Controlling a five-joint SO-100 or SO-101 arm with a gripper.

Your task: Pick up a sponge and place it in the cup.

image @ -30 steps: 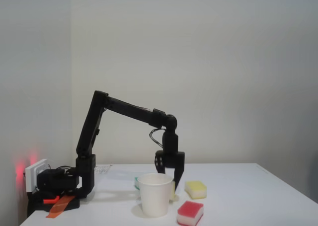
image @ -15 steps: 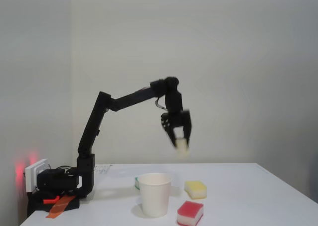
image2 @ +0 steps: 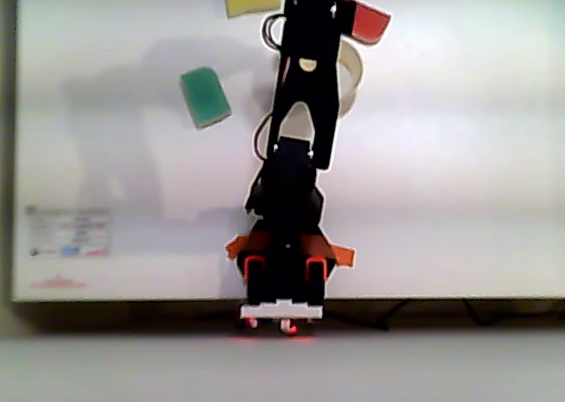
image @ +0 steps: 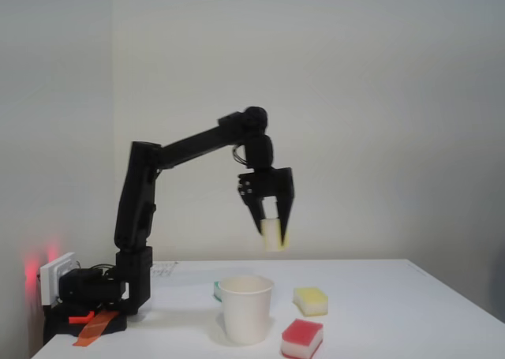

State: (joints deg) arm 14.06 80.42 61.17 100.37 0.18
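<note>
Sponge (image: 272,235) pinched upright between the jaws, lower end hanging clear below the fingertips, likely so it drops in end-first. Gripper (image: 274,231) points down, closed on it, high over the table (image: 379,312). Cup (image: 246,308) stands well below the jaws, slightly left; interior hidden from the fixed view.

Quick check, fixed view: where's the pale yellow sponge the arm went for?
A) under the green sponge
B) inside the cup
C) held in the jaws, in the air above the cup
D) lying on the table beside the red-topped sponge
C: the sponge hangs pinched between the jaws of the gripper, clear above the rim of the cup.
</note>
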